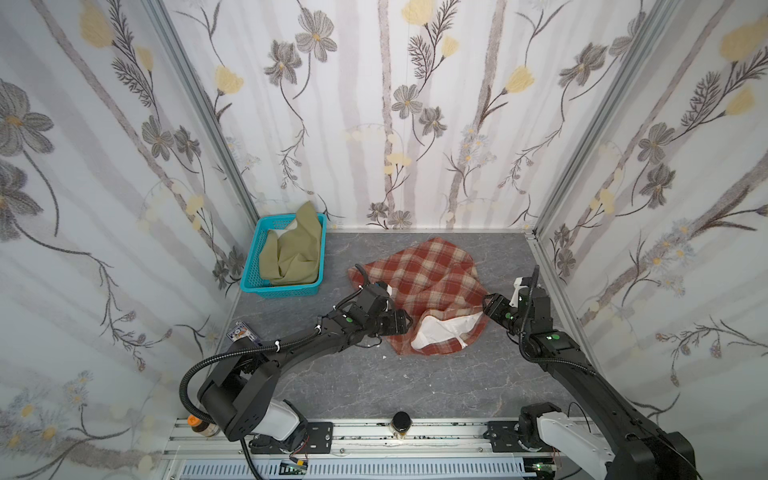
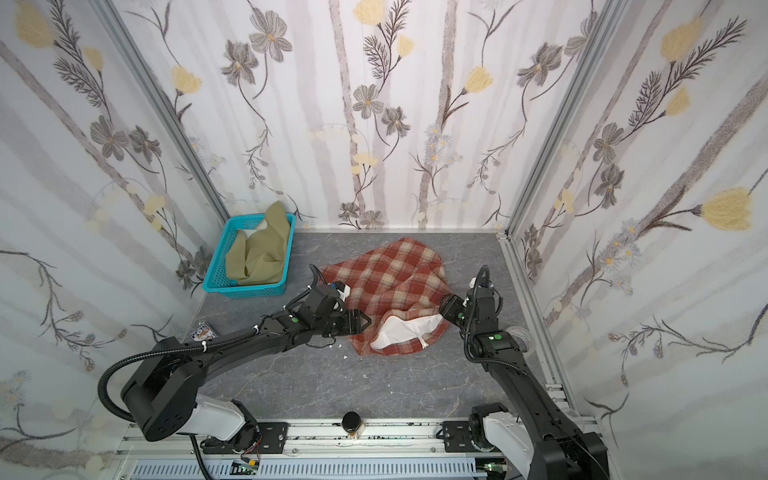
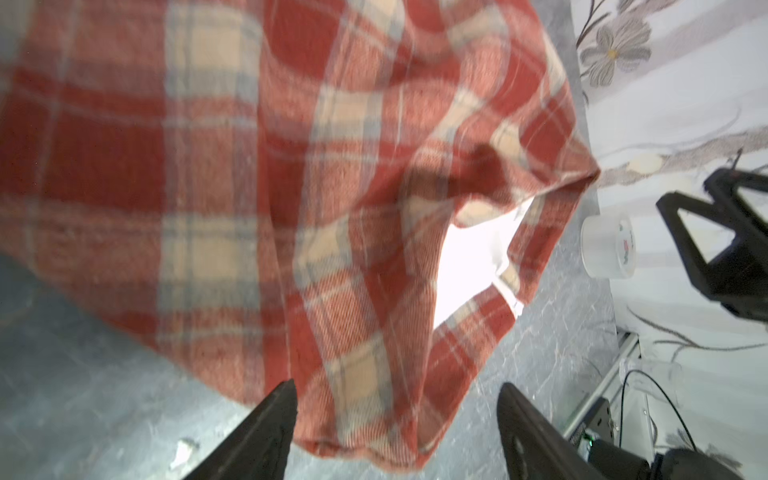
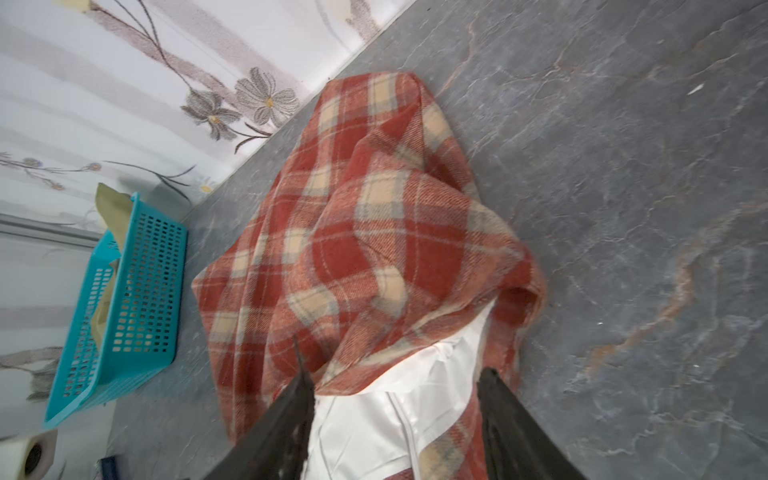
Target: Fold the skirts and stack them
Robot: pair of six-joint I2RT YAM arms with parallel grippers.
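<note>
Gray marbled tabletop (image 1: 374,386): at ten o'clock a basket (image 1: 278,291) half-hides the olive skirt (image 1: 291,257). Plaid skirt (image 1: 432,274) lies crumpled at centre, left gripper (image 3: 397,390) and right gripper (image 4: 395,374) straddling its near edges, jaws spread, gripping nothing.

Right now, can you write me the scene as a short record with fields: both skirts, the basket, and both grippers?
plaid skirt: on the table, crumpled, not folded, white lining showing at the near edge
olive skirt: bunched in the basket
left gripper: open, at the plaid skirt's left edge
right gripper: open, at its right edge, by the lining
stack: not begun
</note>
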